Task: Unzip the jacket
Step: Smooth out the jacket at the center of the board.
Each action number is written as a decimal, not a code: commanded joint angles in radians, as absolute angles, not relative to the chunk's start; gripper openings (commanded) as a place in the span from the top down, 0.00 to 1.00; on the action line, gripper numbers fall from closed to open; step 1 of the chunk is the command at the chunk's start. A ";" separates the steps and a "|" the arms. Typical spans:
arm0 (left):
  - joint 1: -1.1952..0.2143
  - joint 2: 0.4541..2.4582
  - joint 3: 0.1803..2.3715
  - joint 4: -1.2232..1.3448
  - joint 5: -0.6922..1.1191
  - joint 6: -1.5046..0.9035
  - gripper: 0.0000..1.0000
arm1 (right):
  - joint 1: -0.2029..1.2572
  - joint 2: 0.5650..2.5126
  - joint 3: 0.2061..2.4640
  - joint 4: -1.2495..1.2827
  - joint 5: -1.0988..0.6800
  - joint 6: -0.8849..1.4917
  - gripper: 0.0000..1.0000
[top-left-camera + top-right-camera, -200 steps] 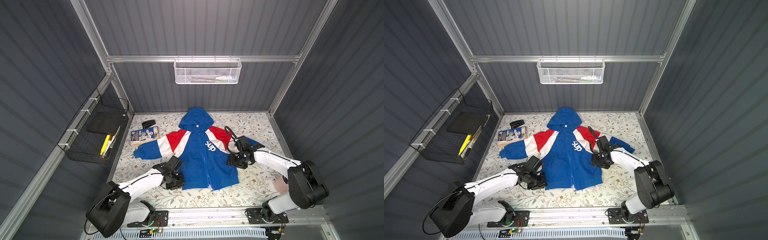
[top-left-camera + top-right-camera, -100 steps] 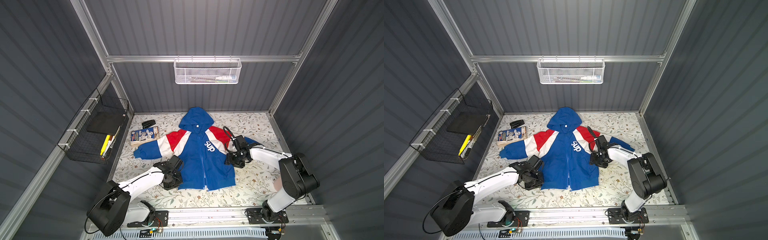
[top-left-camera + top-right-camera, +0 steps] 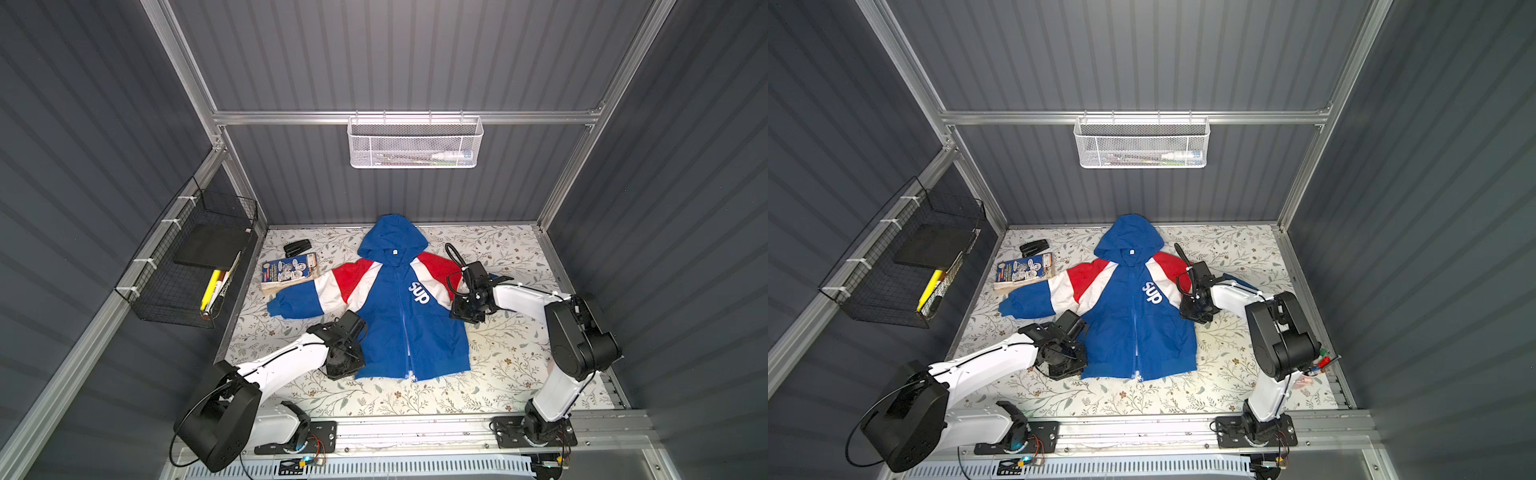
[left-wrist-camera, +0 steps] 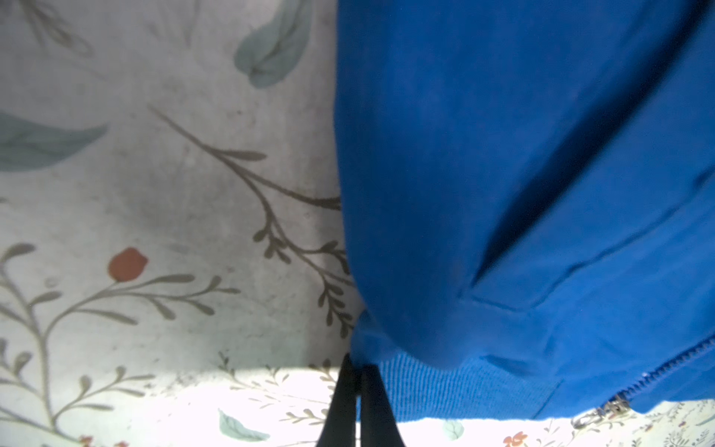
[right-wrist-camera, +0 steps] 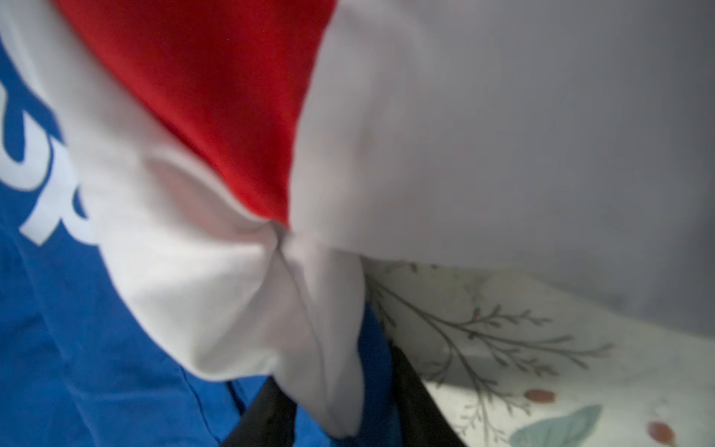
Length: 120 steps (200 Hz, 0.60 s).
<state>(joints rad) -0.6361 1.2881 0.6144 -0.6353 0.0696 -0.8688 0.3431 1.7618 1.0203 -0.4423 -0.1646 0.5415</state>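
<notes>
Jacket (image 3: 399, 320) lies flat mid-desk (image 3: 519, 365), front up, hood to the far edge, hem to the near edge. Your left hand (image 4: 358, 391) is closed on the hem corner nearest the left edge, ribbed band pinched between the fingers; this reads as an anchor so the cloth won't ride along when the zipper (image 3: 402, 316) is worked. Right hand (image 5: 340, 406) sits at the armpit on the opposite side, jaws astride a white fold of sleeve; you cannot tell whether they bite or merely bracket it. Metal pull (image 4: 603, 410) shows down at the hem; how much of the zipper is parted is unclear. Neither hand is on the pull. Booklet (image 3: 291, 272) sits just beside the outstretched sleeve near the left edge, small black item (image 3: 297, 248) beyond it, both well off the zipper line. Right forearm (image 3: 519, 297) covers the other sleeve
</notes>
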 commanded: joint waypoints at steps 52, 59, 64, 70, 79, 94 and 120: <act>-0.653 1.295 0.624 -0.679 0.040 -0.871 1.00 | 0.311 1.750 0.996 -0.487 -0.013 0.584 0.72; -0.655 1.296 0.625 -0.681 0.041 -0.873 1.00 | 0.311 1.736 0.996 -0.490 -0.001 0.585 0.72; -0.658 1.296 0.624 -0.682 0.040 -0.873 1.00 | 0.312 1.723 0.997 -0.492 0.004 0.585 0.72; -0.657 1.296 0.626 -0.683 0.039 -0.874 1.00 | 0.311 1.706 0.997 -0.489 0.012 0.583 0.71; -0.660 1.296 0.627 -0.684 0.039 -0.872 1.00 | 0.311 1.672 0.993 -0.469 0.010 0.574 0.68; -0.661 1.299 0.627 -0.680 0.041 -0.870 1.00 | 0.313 1.625 0.992 -0.400 -0.025 0.541 0.61; -0.661 1.308 0.629 -0.675 0.041 -0.862 1.00 | 0.317 1.664 1.061 -0.306 -0.172 0.491 0.61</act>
<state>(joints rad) -0.6540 1.2881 0.6147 -0.6353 0.0616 -0.8688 0.3157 1.6363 1.0008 -0.4015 -0.0647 0.5434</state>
